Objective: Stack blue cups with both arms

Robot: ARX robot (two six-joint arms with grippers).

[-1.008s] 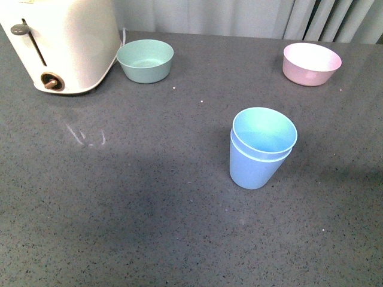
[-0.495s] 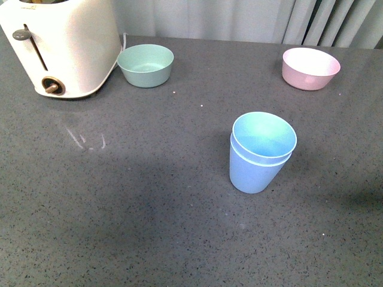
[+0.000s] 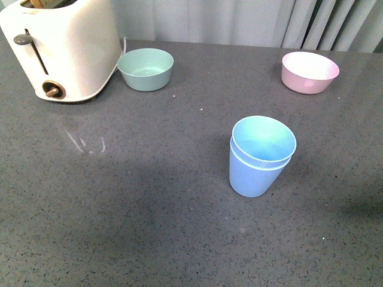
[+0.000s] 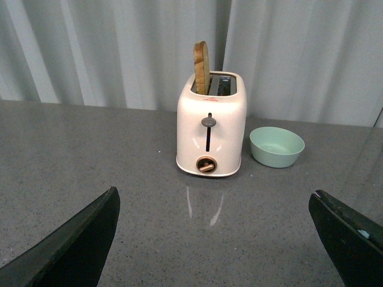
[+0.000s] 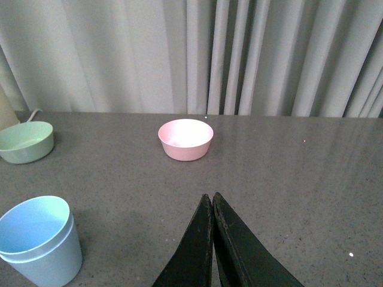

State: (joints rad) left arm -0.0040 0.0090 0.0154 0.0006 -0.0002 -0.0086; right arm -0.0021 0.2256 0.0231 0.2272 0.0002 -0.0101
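The two blue cups [image 3: 260, 156] stand nested one inside the other, upright, on the grey table right of centre. They also show in the right wrist view [image 5: 37, 241], off to one side of my right gripper [image 5: 210, 197], which is shut and empty above the table. My left gripper [image 4: 214, 200] is open wide and empty, its fingers [image 4: 84, 239] apart over bare table in front of the toaster. Neither arm shows in the front view.
A white toaster [image 3: 63, 51] with a slice in it [image 4: 201, 67] stands at the back left. A pale green bowl [image 3: 145, 69] sits beside it. A pink bowl [image 3: 309, 72] sits at the back right. Curtains hang behind the table.
The front view has shifted slightly, so everything sits a little lower in the picture. The nested cups and bowls have not moved on the table.
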